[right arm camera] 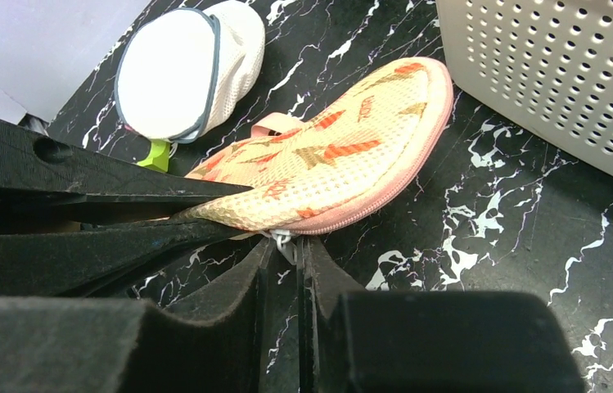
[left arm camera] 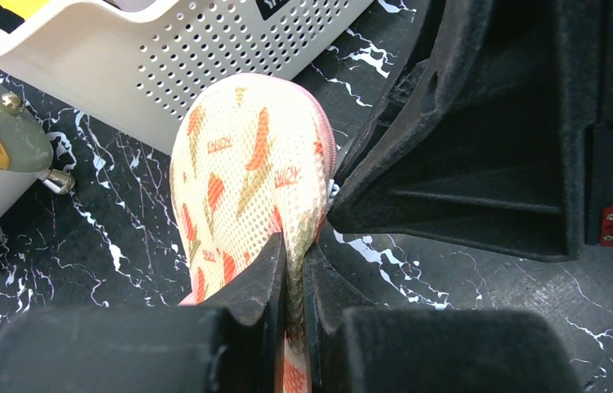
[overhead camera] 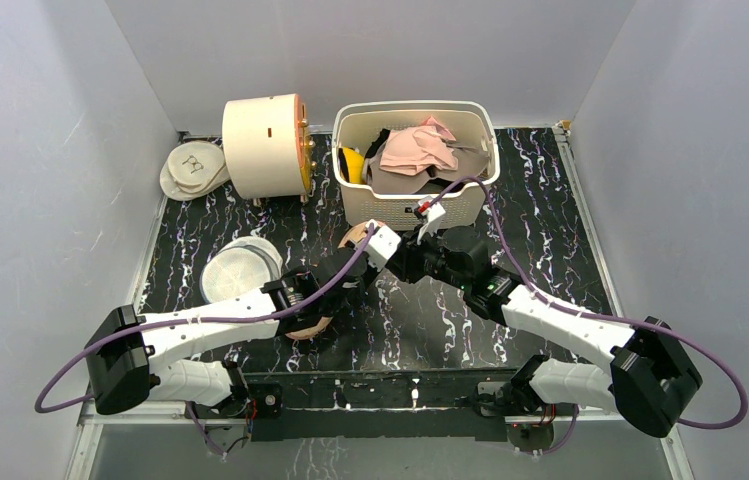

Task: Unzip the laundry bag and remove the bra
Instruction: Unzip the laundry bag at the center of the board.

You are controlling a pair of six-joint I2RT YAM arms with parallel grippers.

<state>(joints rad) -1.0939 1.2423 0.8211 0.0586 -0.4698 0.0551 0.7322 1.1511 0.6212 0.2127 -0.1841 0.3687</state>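
Left wrist view: the laundry bag is seen held up above the black marbled table, just in front of the white perforated basket; its edge is pinched by the left gripper; its zip pull is nipped between the nearly closed fingers of the right gripper.

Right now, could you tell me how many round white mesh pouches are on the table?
2: one pouch beside the left arm, another pouch in the far left corner by the cream drum. The basket might hide more.
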